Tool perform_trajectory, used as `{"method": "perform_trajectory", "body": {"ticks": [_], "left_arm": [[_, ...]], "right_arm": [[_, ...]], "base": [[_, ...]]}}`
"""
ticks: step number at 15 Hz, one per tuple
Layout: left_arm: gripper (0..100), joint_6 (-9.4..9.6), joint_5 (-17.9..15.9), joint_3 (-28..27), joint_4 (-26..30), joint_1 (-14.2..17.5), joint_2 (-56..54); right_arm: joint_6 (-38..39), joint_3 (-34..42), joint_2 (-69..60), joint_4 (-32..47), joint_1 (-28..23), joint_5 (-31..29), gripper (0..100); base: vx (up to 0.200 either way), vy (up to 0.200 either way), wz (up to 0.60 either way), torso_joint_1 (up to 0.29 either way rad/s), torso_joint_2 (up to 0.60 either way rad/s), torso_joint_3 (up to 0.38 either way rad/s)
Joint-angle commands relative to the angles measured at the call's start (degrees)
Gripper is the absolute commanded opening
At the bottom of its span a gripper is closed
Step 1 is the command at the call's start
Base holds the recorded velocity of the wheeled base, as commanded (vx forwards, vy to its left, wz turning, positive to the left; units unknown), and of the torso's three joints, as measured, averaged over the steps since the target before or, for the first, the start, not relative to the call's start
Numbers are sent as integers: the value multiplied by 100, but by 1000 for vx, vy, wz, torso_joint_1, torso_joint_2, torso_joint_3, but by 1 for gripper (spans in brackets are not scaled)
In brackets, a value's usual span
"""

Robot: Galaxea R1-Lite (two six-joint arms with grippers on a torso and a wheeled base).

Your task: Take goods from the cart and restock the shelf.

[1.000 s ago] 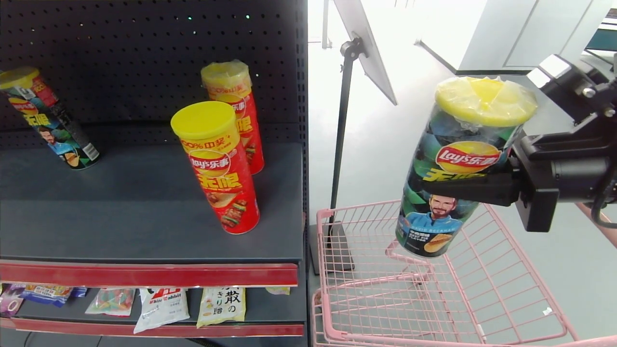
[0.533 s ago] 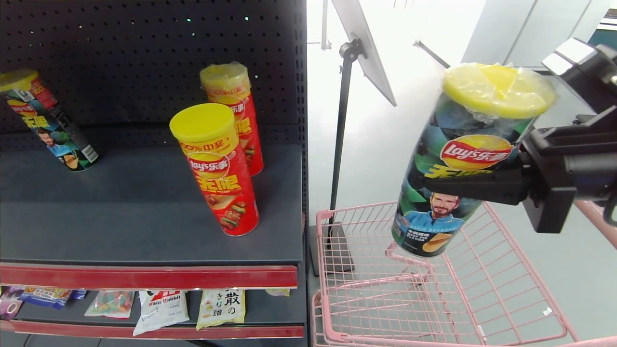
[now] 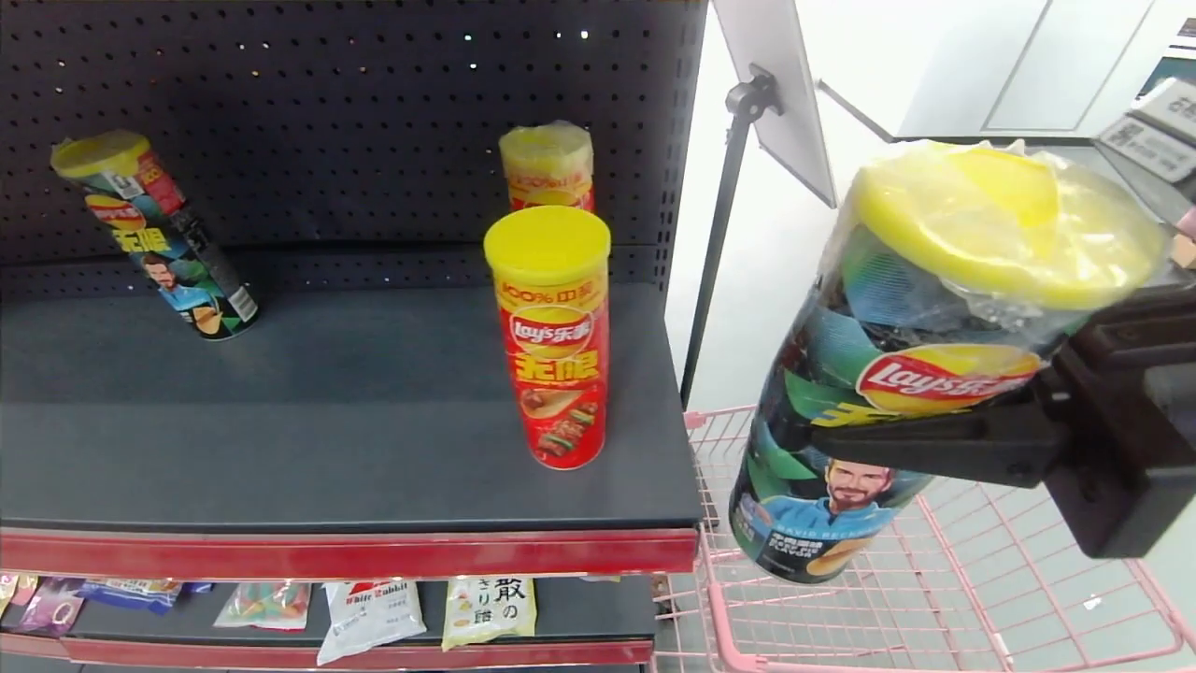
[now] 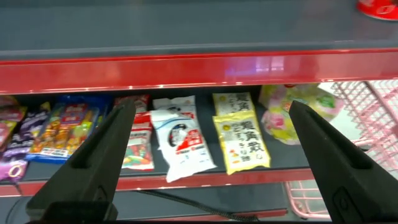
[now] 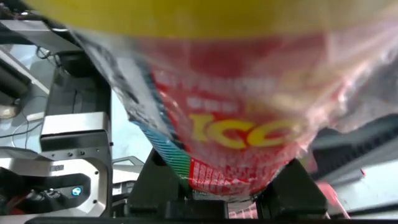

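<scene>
1. The right gripper (image 3: 878, 425) pinches a tall green-and-blue crisp can with a plastic-wrapped yellow lid (image 3: 934, 374). The can is tilted above the pink wire cart (image 3: 944, 598), just beside the dark grey shelf board (image 3: 327, 421).
2. The left gripper (image 4: 211, 106) has its fingers spread and holds nothing, facing the lower-shelf snack bags (image 4: 180, 140).

The held chip can (image 3: 869, 393) wears crinkled clear plastic film over a glossy printed sleeve, and its yellow plastic lid (image 3: 1000, 224) shines through (the film bunches thickest there). The right gripper (image 3: 846, 416) clamping it is matt black plastic, like the spread left gripper (image 4: 212, 107). The shelf board (image 3: 327, 421) looks like matt dark-grey painted metal, with a glossy red strip (image 3: 346, 553) on its front edge. On the shelf board, the red can (image 3: 558, 374) is smooth and glossy. Below the shelf board lie shiny plastic snack bags (image 3: 369, 617). Beside it, the cart (image 3: 718, 628) is pink coated wire.
</scene>
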Motion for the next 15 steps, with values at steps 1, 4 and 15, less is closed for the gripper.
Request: {"method": "perform_trajectory", "body": {"ticks": [1,4,15], "left_arm": [[100,-1,0,0,0,2,5],[100,-1,0,0,0,2,5],[100,-1,0,0,0,2,5]], "right_arm": [[21,-13,-77,-9,276,-38,0],[118,-48,-85,-9,601,-293,0],[250,-31,231,-27,1304,-618,0]], "base": [[0,200,0,2,2,-2],[0,200,0,2,4,-2],[0,200,0,-1,3,3]]}}
